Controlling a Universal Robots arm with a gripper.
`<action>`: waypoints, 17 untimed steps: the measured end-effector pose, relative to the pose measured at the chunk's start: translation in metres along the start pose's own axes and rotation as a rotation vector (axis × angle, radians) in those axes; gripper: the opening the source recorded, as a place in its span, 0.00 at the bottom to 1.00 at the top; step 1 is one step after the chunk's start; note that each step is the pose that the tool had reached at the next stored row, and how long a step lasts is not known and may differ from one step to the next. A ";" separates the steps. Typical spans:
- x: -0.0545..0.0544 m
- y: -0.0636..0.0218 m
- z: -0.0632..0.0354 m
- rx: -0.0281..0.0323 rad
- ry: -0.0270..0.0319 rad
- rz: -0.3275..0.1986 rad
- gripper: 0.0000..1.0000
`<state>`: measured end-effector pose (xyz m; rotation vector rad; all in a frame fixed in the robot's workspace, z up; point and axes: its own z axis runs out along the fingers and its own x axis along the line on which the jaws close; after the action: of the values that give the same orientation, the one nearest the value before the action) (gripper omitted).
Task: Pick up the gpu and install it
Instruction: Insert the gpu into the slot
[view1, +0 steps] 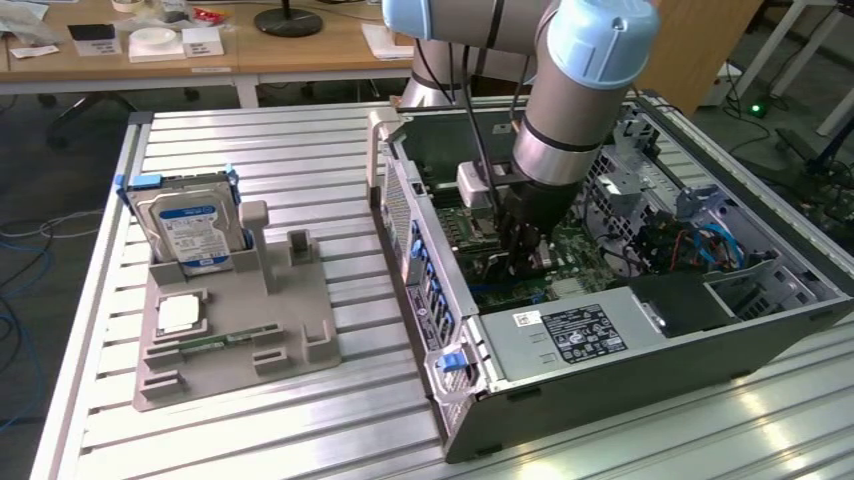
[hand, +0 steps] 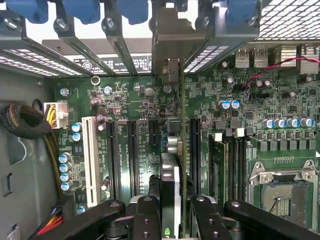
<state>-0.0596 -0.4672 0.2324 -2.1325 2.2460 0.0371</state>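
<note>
Now, gpu (hand: 170, 195): held edge-on between the gripper's fingers, low in the centre of the wrist frame, its dark face and thin green board edge both showing.
Gripper (hand: 172, 220): closed on the gpu, one black finger (hand: 147, 220) on each flat side of the card; in the exterior frame it (view1: 523, 250) hangs inside the open computer case (view1: 441, 330), centre right of the frame.
Long axis: the card runs up the wrist frame from the fingers toward the rear slot brackets (hand: 172, 45) at the top centre, parallel to the black expansion slots (hand: 132, 150) on the motherboard (hand: 125, 100).
Relation that matters: the gpu's lower edge sits directly over the board, in line with the slot lane between the black slots and the memory sticks (hand: 217, 165); whether the edge already touches a slot I cannot tell.
Bracket end: points toward the case's rear wall, judging by the card's direction.
Hard drive (view1: 187, 225): upright in the grey holder (view1: 227, 330) on the counter (view1: 267, 150), left of the exterior frame, well apart.
</note>
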 end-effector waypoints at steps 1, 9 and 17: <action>0.000 -0.0001 -0.0005 0.0003 -0.0008 0.000 0.28; 0.000 0.0000 -0.0020 -0.0001 0.0001 0.000 0.28; -0.001 -0.0001 -0.0013 -0.0002 0.0005 0.000 0.28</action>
<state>-0.0595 -0.4665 0.2337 -2.1329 2.2463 0.0368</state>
